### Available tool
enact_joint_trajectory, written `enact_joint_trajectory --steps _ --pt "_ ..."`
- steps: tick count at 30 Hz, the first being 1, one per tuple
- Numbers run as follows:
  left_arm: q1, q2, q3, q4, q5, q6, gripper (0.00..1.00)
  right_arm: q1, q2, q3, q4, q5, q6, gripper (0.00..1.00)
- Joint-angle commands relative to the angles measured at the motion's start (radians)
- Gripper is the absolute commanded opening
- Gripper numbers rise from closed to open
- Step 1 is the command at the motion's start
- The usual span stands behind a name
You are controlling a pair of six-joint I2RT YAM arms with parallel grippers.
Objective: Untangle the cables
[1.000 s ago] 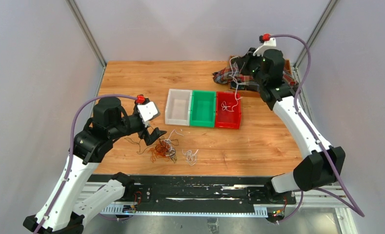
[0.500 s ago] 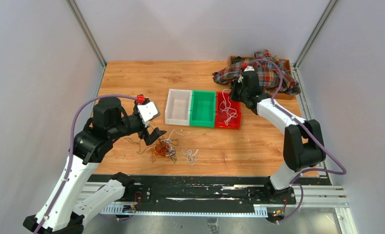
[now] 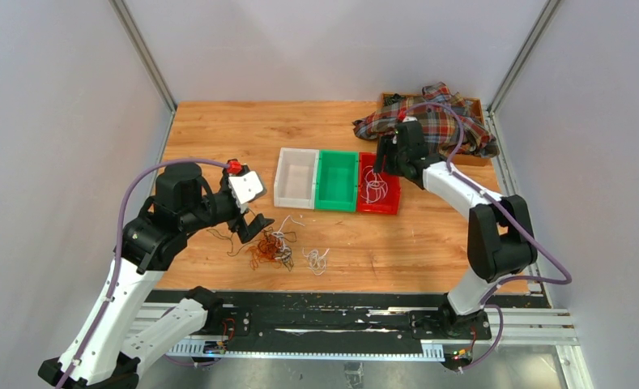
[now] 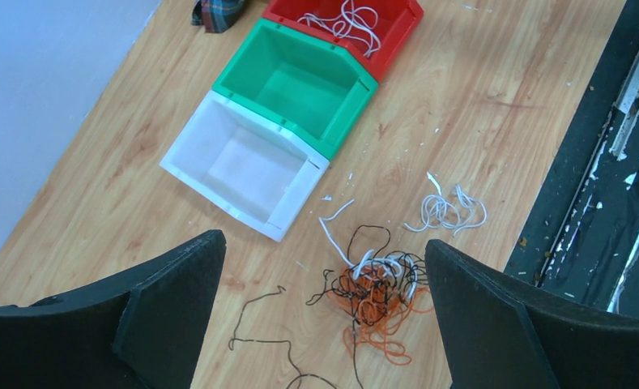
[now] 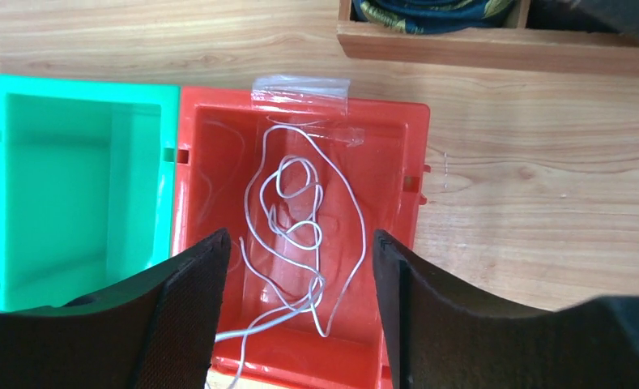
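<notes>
A knot of orange, black and white cables (image 3: 271,250) (image 4: 381,288) lies on the table, with a small white bundle (image 3: 316,259) (image 4: 449,212) to its right and a loose black wire (image 4: 259,324) to its left. My left gripper (image 3: 255,227) (image 4: 324,247) hovers open above the knot, holding nothing. More white cables (image 3: 374,186) (image 5: 300,219) lie loose in the red bin (image 3: 393,203) (image 5: 413,146). One strand trails over the bin's near wall. My right gripper (image 3: 385,158) (image 5: 300,243) hangs just above them, jaws apart and empty.
A green bin (image 3: 336,154) (image 4: 283,130) (image 5: 89,87) and a white bin (image 3: 296,151) (image 4: 219,203) stand in a row left of the red one, both without cables. A plaid cloth (image 3: 429,121) lies over a wooden tray (image 3: 478,105) (image 5: 478,44) at the back right corner.
My right arm came down from over the plaid cloth to the red bin and opened, leaving white cables in the bin. The left arm has not moved.
</notes>
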Motion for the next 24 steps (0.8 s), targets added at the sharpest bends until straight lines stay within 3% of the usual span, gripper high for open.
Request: enact_joint_trajectory --steps 1,5,11,16,24 --pt "-0.003 -0.004 -0.010 -0.006 -0.005 0.012 0.98 0.014 -0.075 0.054 -0.048 0.032 -0.026 0.65" --pt "-0.003 0.005 -0.014 -0.019 -0.013 0.012 0.98 0.076 -0.185 0.027 -0.027 0.001 -0.070 0.67" --pt "-0.003 0.029 -0.047 -0.038 -0.048 0.032 0.98 0.407 -0.305 -0.144 0.000 0.016 -0.102 0.72" --pt "-0.002 0.043 -0.084 -0.038 -0.086 0.081 0.98 0.609 -0.303 -0.245 -0.057 0.065 0.005 0.72" --pt "-0.002 0.032 -0.120 -0.044 -0.129 0.148 0.98 0.780 -0.201 -0.240 -0.102 0.041 0.078 0.71"
